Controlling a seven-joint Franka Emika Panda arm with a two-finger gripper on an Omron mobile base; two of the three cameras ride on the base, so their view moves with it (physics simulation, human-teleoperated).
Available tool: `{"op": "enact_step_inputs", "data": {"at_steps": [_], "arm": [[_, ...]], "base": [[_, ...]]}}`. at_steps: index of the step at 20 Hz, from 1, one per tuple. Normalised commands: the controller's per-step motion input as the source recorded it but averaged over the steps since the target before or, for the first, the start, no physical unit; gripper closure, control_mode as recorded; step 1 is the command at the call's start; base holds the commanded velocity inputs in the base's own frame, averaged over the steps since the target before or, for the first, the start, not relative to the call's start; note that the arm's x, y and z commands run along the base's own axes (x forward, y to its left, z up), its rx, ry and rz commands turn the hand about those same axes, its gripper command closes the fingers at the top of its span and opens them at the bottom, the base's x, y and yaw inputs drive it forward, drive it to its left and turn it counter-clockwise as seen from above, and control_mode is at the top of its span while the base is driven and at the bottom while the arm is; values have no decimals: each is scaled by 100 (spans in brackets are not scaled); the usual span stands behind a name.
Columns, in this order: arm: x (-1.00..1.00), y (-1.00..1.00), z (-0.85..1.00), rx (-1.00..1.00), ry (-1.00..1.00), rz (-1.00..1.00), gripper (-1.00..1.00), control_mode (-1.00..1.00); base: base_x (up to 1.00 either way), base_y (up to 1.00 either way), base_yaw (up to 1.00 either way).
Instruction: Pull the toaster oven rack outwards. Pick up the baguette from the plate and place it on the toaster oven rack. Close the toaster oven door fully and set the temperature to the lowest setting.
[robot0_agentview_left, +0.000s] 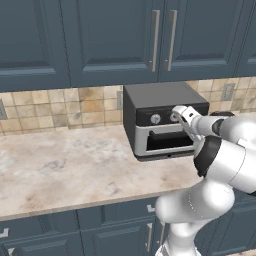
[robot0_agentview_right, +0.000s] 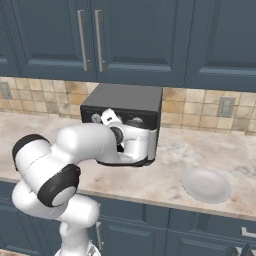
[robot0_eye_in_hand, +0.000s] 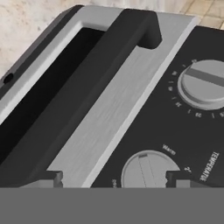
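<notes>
Fingertips (robot0_eye_in_hand: 177, 177) straddle the temperature knob (robot0_eye_in_hand: 146, 168), my gripper (robot0_eye_in_hand: 113, 178) open. I'd close squarely, then twist toward lowest.

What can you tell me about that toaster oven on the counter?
The toaster oven is a boxy dark grey appliance standing on the marbled counter against the tiled wall. Its door, light grey with a long dark window, is shut. Above it runs a black control strip with round silver knobs; one, in the hand view, is labelled temperature. The pincer sits right at that knob, its tips either side.
</notes>
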Motion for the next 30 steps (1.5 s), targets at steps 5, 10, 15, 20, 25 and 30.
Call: {"op": "enact_step_inputs", "data": {"at_steps": [5,10,15,20,25,30], "arm": [[12,-9,1,0,2,15,-100,-100],[20,-5,0,0,3,14,-100,-100],[31,-6,0,0,0,17,-100,-100],[40,-1,0,0,0,19,-100,-100],[49,0,0,0,0,18,-100,-100],[64,0,-6,0,5,16,-100,-100]], "base": [[0,0,0],[0,0,0],[0,0,0],[0,0,0],[0,0,0],[0,0,0]]}}
